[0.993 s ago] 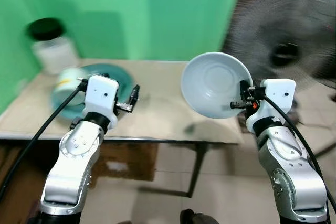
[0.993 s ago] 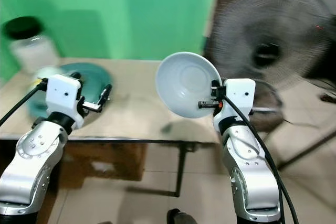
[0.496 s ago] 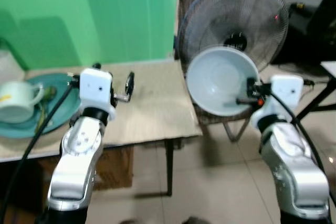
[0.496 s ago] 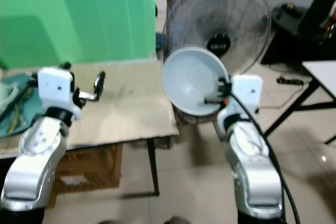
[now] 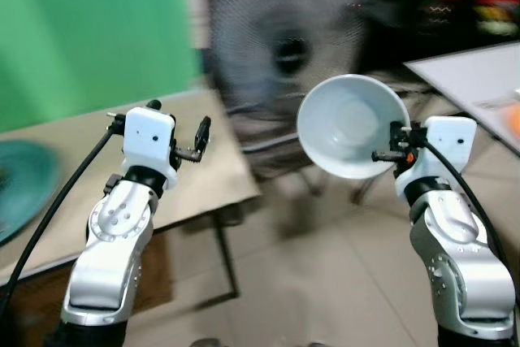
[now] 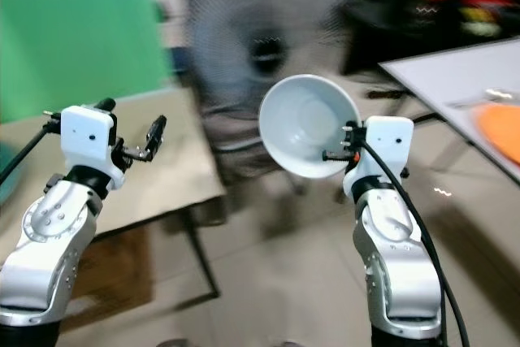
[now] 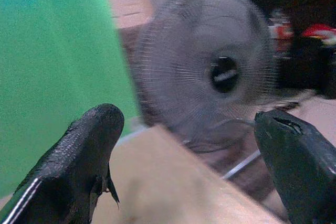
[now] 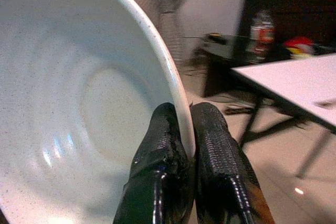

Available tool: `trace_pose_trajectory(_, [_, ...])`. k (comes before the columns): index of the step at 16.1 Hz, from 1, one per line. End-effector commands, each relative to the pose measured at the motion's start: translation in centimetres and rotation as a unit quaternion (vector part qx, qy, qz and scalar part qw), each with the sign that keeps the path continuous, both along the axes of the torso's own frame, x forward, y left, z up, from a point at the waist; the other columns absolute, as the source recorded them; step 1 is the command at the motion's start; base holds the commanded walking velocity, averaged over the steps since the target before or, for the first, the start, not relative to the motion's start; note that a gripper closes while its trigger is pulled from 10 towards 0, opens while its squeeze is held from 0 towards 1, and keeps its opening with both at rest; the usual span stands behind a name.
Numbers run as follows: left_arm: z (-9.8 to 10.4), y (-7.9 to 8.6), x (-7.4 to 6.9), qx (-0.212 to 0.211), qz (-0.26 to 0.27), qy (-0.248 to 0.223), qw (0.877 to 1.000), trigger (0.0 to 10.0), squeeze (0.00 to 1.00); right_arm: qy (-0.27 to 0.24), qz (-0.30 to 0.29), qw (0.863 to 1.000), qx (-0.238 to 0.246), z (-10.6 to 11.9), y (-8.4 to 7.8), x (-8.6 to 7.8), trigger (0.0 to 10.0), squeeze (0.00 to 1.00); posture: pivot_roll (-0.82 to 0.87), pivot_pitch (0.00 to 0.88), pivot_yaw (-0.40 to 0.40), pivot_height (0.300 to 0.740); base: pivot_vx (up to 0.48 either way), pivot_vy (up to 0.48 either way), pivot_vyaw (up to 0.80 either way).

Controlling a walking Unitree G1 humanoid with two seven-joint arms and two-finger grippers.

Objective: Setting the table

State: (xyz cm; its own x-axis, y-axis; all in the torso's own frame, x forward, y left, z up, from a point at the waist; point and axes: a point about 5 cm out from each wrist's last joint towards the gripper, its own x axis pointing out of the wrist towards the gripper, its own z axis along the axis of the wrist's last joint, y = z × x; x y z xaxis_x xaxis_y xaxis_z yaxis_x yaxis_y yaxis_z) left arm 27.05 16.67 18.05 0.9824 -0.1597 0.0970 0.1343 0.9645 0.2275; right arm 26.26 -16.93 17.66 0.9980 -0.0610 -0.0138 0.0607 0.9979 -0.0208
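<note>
Carrying is the stage you are at, by the look of things: the bowl (image 5: 352, 126) is up in the air, pinched by its rim between the two fingers of your right gripper (image 8: 190, 145), one finger inside the rim and one outside, and it is tilted on edge with its hollow facing the head camera. It is not on any surface yet, so the placing is all ahead of you.

The white table (image 6: 455, 87) off to your right looks like the likely destination; an orange mat or plate (image 6: 502, 132) lies on it near the edge, along with something thin and pale that is too blurred to name. The wooden table (image 5: 146, 193) sits on your left, under your left arm, with part of a teal plate (image 5: 20, 180) at its far left.

Between the two tables stands a large floor fan (image 5: 280, 54), just behind the bowl in the head views, and it is the main thing to steer clear of. The dark shelving (image 5: 455, 14) behind it holds blurred clutter.

Your left gripper (image 5: 195, 139) hovers above the wooden table with its fingers spread wide and nothing between them.
</note>
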Motion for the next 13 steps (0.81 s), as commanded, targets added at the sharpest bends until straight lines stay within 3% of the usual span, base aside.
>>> trace_pose_trajectory(1, [0.2, 0.1, 0.2, 0.000, 0.010, 0.002, 1.000, 10.0, 0.00, -0.025, 0.002, 1.000, -0.013, 0.9, 0.2, -0.1, 10.0, 0.00, 0.10, 0.000, 0.001, 0.740, 0.000, 0.000, -0.80])
trace_pose_trajectory(5, [0.0, 0.3, 0.2, -0.039, 0.026, -0.017, 0.999, 10.0, 0.00, -0.023, -0.021, 0.999, -0.030, 0.6, -0.3, -0.1, 10.0, 0.00, 0.10, 0.000, -0.003, 0.740, 0.000, 0.000, -0.80])
trace_pose_trajectory(7, [0.2, 0.1, 0.2, -0.038, 0.027, -0.028, 0.999, 10.0, 0.00, -0.018, -0.015, 0.999, -0.041, 0.5, -0.5, -0.2, 10.0, 0.00, 0.10, 0.000, -0.011, 0.740, 0.000, 0.000, -0.80])
trace_pose_trajectory(8, [0.0, 0.6, 0.3, -0.042, 0.058, -0.037, 0.997, 10.0, 0.00, -0.013, -0.014, 0.999, -0.043, 0.2, -0.6, -0.2, 10.0, 0.00, 0.10, 0.000, -0.010, 0.740, 0.000, 0.000, -0.80])
trace_pose_trajectory(11, [0.2, 0.6, 0.3, -0.025, 0.056, -0.047, 0.997, 10.0, 0.00, -0.020, -0.027, 0.998, -0.045, 0.5, -1.2, -0.4, 10.0, 0.00, 0.11, 0.000, -0.015, 0.740, 0.000, 0.000, -0.80])
trace_pose_trajectory(13, [-0.1, 1.3, 0.3, -0.033, 0.084, -0.032, 0.995, 10.0, 0.00, -0.010, -0.023, 1.000, -0.011, 0.3, -1.0, -0.4, 10.0, 0.00, 0.10, 0.000, -0.002, 0.740, 0.000, 0.000, -0.80])
